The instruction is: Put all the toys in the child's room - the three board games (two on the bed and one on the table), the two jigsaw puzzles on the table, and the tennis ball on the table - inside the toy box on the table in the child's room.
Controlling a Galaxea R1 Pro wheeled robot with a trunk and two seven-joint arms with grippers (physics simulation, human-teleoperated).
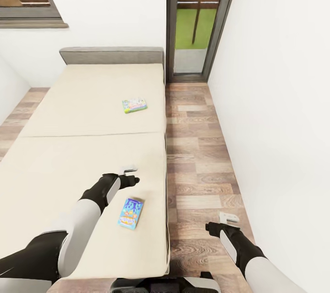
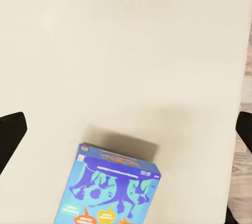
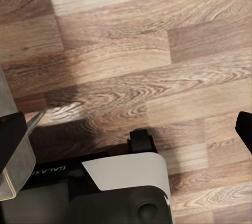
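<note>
Blue board game (image 1: pixel 131 213) lies on the bed (image 1: pixel 55 164) just short of my left claw (image 1: pixel 129 173), released; its long axis points away from me. Right claw (image 1: pixel 228 218) released over floor.

A cream-covered bed (image 1: pixel 82 114) with a grey headboard stands on a wood-plank floor (image 1: pixel 197 146). Two board games lie flat on it, well apart: a blue box (image 1: pixel 131 213) near the bed's right edge, close to the foot, and a green-edged box (image 1: pixel 134 105) nearer the headboard.
</note>
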